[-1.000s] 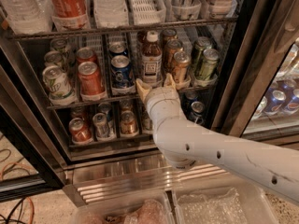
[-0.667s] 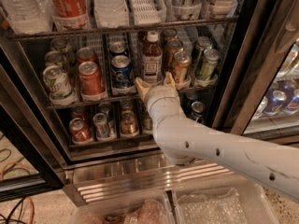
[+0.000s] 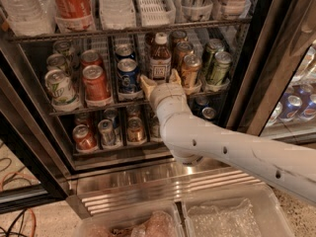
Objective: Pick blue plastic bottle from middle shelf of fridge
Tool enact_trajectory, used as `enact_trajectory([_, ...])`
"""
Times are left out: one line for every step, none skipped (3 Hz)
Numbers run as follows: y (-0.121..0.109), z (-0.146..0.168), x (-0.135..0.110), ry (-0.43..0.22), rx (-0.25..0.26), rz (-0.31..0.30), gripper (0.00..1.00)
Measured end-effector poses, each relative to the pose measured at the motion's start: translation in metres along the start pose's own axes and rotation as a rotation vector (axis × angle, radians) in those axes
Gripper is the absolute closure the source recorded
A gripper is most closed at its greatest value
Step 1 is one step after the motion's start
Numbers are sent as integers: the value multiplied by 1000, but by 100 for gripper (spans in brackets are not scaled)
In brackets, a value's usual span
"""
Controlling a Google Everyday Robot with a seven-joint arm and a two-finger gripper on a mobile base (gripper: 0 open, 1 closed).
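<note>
The blue plastic bottle (image 3: 160, 58) stands upright on the middle shelf (image 3: 98, 106) of the fridge (image 3: 247, 73). It has a white cap, dark contents and a pale label. My gripper (image 3: 161, 80) is open, right in front of the bottle's base, with one finger tip left and one right of it. The fingers (image 3: 147, 82) stand apart from the bottle and hold nothing. My pale arm (image 3: 222, 147) reaches in from the lower right.
A blue can (image 3: 128, 73) stands left of the bottle, a bronze can (image 3: 190, 70) right of it. Red (image 3: 95, 82) and green cans (image 3: 217, 67) fill other lanes. Large water bottles (image 3: 24, 4) sit on the shelf above. Clear bins (image 3: 232, 216) lie below.
The gripper has crept slightly forward toward the bottle's base; the bottle and cans have not moved.
</note>
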State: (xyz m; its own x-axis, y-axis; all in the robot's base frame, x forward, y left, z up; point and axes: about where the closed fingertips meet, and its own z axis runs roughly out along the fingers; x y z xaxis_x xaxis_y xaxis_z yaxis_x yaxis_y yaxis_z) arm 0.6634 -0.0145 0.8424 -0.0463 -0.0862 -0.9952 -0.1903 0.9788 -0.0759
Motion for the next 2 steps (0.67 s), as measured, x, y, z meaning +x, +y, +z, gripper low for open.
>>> enact_trajectory([3,11,-3,-10,-11,-2,35])
enact_trajectory([7,18,-3,-10,-21,-2,41])
